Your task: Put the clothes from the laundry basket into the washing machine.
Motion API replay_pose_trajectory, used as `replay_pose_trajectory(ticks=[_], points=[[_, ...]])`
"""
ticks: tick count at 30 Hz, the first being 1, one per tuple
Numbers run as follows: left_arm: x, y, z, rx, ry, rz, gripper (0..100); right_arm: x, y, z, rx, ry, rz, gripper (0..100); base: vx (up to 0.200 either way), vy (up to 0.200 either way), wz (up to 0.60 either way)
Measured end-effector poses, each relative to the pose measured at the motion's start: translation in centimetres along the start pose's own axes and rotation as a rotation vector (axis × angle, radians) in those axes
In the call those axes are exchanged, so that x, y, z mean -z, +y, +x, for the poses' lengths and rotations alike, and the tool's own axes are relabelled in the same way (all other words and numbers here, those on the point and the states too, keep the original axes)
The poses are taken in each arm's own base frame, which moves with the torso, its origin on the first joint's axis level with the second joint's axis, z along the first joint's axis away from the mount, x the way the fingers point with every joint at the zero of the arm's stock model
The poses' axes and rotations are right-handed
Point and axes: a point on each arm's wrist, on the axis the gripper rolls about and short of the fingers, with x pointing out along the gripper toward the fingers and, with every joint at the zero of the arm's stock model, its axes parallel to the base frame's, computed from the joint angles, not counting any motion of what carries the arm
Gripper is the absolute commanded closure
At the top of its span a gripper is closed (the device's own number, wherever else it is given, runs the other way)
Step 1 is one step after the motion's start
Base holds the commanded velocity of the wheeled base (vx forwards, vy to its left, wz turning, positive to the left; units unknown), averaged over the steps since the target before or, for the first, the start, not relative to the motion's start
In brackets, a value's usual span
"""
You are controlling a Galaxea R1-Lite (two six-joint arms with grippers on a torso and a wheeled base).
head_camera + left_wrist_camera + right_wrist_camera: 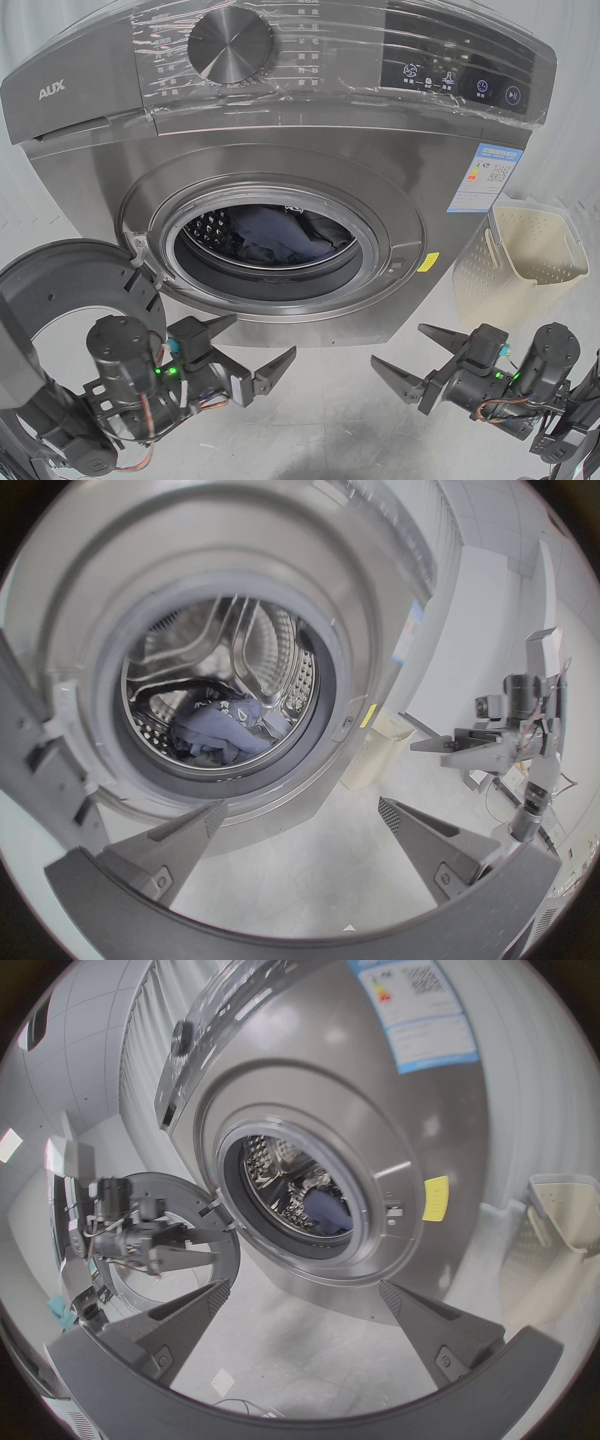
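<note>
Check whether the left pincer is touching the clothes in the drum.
Apart. Head view: the left pincer hangs open outside the washer; the clothes lie inside its drum.

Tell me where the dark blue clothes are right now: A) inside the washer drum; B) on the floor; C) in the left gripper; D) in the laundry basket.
A: the dark blue clothes lie in the drum of the washing machine, while the left gripper and right gripper hang open and empty in front of it.
</note>
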Motion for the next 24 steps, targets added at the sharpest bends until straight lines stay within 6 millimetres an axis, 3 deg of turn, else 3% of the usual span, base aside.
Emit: replay_pose_trajectory(ticks=[9,11,15,24], points=[[-1.6,1.0,-6.8,-0.028,-0.113,0.012,0,-1.5,-2.9,-3.5,0.15,-0.067,0.012,0,-0.2,0.0,0.0],[-1.8,1.5,-8.0,-0.051,-0.137,0.014,0,-1.9,-3.9,-4.4,0.203,-0.084,0.009,0,0.0,0.0,0.0],[-1.9,1.9,-9.6,-0.075,-0.156,0.016,0,-2.6,-5.5,-5.8,0.298,-0.111,-0.007,0,0.0,0.0,0.0],[-2.1,2.2,-12.9,-0.102,-0.166,0.017,0,-3.1,-6.7,-8.7,0.428,-0.08,-0.011,0,-0.2,0.0,0.0]])
